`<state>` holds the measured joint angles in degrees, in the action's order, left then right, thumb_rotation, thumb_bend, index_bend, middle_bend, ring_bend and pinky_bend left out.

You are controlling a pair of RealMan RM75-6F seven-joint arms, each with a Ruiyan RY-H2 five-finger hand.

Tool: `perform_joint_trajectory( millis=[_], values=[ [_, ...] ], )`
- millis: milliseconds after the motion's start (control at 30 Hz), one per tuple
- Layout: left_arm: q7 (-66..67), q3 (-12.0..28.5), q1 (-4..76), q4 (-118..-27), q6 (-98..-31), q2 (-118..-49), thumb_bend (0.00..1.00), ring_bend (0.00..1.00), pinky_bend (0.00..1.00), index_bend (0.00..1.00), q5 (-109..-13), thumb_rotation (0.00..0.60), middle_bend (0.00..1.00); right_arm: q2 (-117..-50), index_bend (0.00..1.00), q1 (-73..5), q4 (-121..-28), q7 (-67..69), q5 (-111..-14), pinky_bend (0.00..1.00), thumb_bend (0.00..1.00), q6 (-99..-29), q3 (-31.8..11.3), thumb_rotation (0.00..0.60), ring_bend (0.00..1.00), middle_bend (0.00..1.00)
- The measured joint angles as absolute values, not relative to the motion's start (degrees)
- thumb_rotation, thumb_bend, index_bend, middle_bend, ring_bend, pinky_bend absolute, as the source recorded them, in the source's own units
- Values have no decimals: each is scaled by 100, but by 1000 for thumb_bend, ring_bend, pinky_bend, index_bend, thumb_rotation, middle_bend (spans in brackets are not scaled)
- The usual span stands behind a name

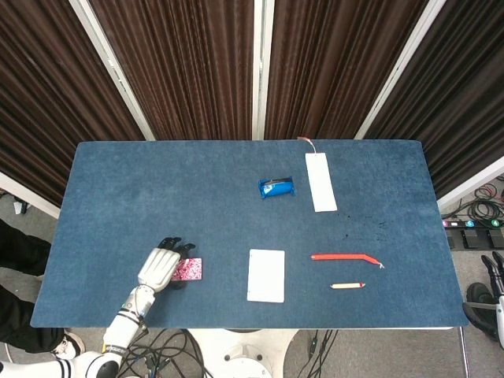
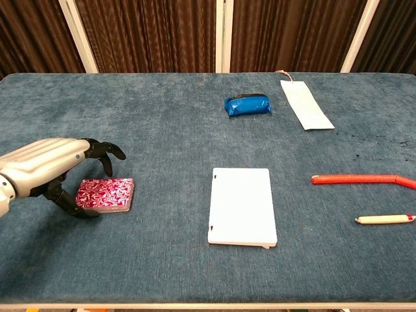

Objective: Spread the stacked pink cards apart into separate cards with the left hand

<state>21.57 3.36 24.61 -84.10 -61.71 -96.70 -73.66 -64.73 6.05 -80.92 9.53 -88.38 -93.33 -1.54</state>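
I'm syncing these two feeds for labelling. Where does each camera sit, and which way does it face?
Head view: high above the near edge, looking steeply down on the whole table; shows the left hand and forearm.
Chest view: low at the near edge, facing across toward the curtains; shows the left hand.
Shared: the left hand, pink cards, white notebook.

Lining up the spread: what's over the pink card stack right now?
The left hand arches over the near-left end of the pink cards, its dark fingers beyond their far edge. Contact cannot be told. The rest of the patterned top shows bare.
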Motion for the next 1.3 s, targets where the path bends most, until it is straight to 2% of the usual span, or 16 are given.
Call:
perform_joint_trajectory(
  millis=[333, 1300],
  values=[
    [2123, 324, 2498, -8386, -6195, -9681, 183, 120, 150, 221, -7336, 600, 369, -6488, 0, 601, -8056, 982, -8813, 0, 136, -9315, -165, 600, 0, 0],
    [1828, 279, 2523, -8446, -6343, -9620, 217, 158, 150, 260, -7468, 600, 439, -6483, 0, 607, -8053, 989, -8797, 0, 136, -9310, -174, 600, 0, 0]
  ],
)
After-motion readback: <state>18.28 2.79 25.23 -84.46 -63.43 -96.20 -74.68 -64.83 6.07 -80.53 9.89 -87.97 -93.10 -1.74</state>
